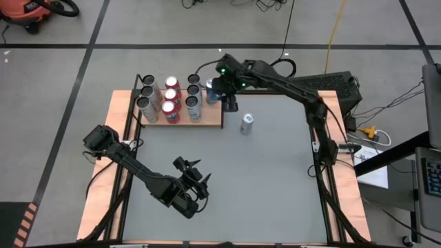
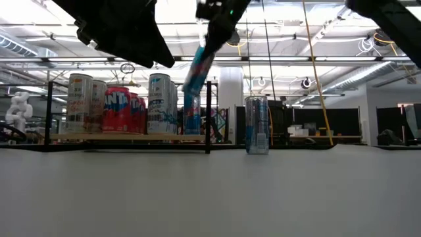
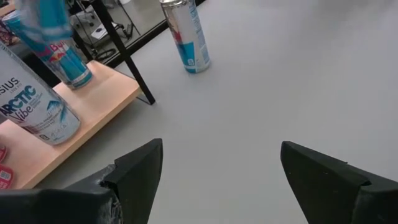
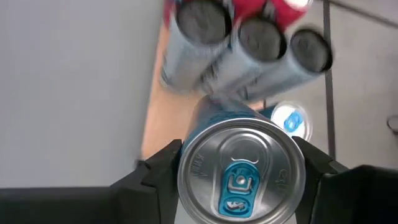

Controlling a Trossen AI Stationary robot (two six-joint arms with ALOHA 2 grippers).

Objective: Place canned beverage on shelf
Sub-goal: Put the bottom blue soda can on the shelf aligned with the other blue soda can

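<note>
Your right gripper (image 4: 239, 180) is clamped on a slim blue-and-silver beverage can (image 4: 241, 171), tilted above the right end of the light-brown wooden shelf (image 1: 207, 122) at upper centre. Your left gripper (image 3: 221, 174) hangs wide open and empty over the grey bench (image 1: 275, 179), lower left.

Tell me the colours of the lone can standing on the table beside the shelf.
Silver and blue can, seen best in the left wrist view.

On the shelf (image 3: 93, 106), the white can (image 3: 28, 102) at its near right corner reads "ARCTIC Vibe" below the cut-off letters "SIUS", and a red can (image 2: 117, 110) farther left shows the large letters "NTA".
</note>
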